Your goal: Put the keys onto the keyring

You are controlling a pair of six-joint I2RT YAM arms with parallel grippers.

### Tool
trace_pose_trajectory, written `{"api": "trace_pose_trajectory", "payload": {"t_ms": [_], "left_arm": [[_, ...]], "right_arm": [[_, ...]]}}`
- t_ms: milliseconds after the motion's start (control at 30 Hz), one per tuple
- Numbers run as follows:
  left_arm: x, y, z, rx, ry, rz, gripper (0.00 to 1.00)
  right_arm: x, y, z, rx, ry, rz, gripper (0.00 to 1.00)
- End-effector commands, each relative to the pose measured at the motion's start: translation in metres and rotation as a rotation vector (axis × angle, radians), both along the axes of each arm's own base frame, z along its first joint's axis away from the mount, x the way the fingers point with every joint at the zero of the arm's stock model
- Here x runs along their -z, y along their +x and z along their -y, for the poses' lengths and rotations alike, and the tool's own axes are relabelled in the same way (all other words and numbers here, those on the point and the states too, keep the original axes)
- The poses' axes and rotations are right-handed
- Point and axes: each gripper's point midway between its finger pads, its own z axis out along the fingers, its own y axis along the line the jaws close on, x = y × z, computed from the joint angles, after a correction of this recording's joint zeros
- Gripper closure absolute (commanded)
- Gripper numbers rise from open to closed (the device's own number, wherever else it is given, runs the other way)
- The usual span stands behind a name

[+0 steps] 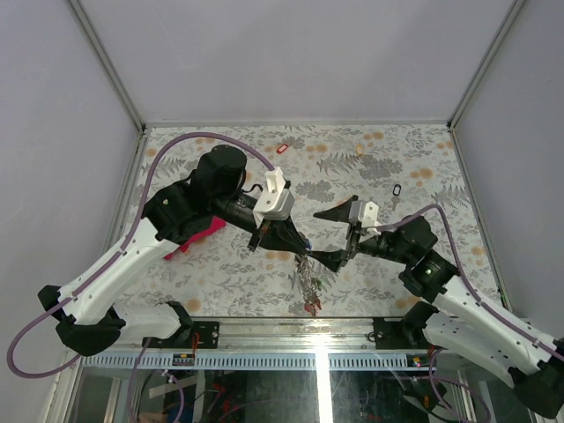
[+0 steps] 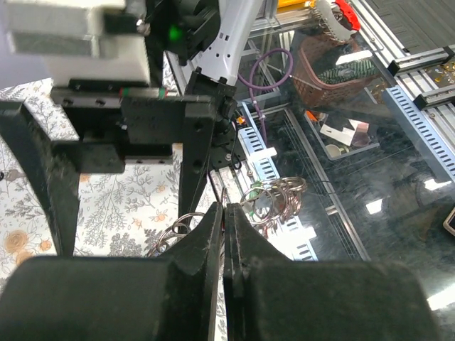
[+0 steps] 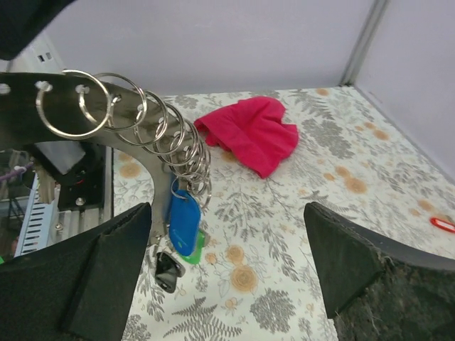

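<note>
My left gripper (image 1: 300, 243) is shut on the keyring (image 1: 307, 264) and holds it above the middle of the table, with several keys (image 1: 309, 286) hanging from it. In the left wrist view the shut gripper (image 2: 226, 213) pinches the thin ring, with small split rings (image 2: 274, 195) on either side. In the right wrist view the grey keyring (image 3: 135, 160) carries several split rings and blue (image 3: 185, 219), green (image 3: 200, 245) and black (image 3: 166, 271) tags. My right gripper (image 1: 337, 236) is open and empty just right of the ring (image 3: 227, 249). Loose keys lie far back: red tag (image 1: 282, 148), cream tag (image 1: 359, 150), black tag (image 1: 397, 189).
A magenta cloth (image 1: 198, 236) lies on the flowered table (image 1: 408, 205) under the left arm; it also shows in the right wrist view (image 3: 252, 131). The red-tagged key shows at the right edge of the right wrist view (image 3: 442, 224). Grey walls enclose the table.
</note>
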Motion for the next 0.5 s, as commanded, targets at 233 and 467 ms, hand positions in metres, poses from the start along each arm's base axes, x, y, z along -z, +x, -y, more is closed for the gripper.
{"api": "trace_pose_trajectory", "payload": {"t_ms": [233, 467], "left_arm": [[-0.03, -0.016, -0.005, 0.096, -0.093, 0.029, 1.0], [-0.03, -0.019, -0.007, 0.102, -0.093, 0.021, 1.0]], "right_arm": [[-0.028, -0.006, -0.035, -0.189, 0.169, 0.031, 0.06], [-0.028, -0.011, -0.05, -0.291, 0.18, 0.002, 0.16]]}}
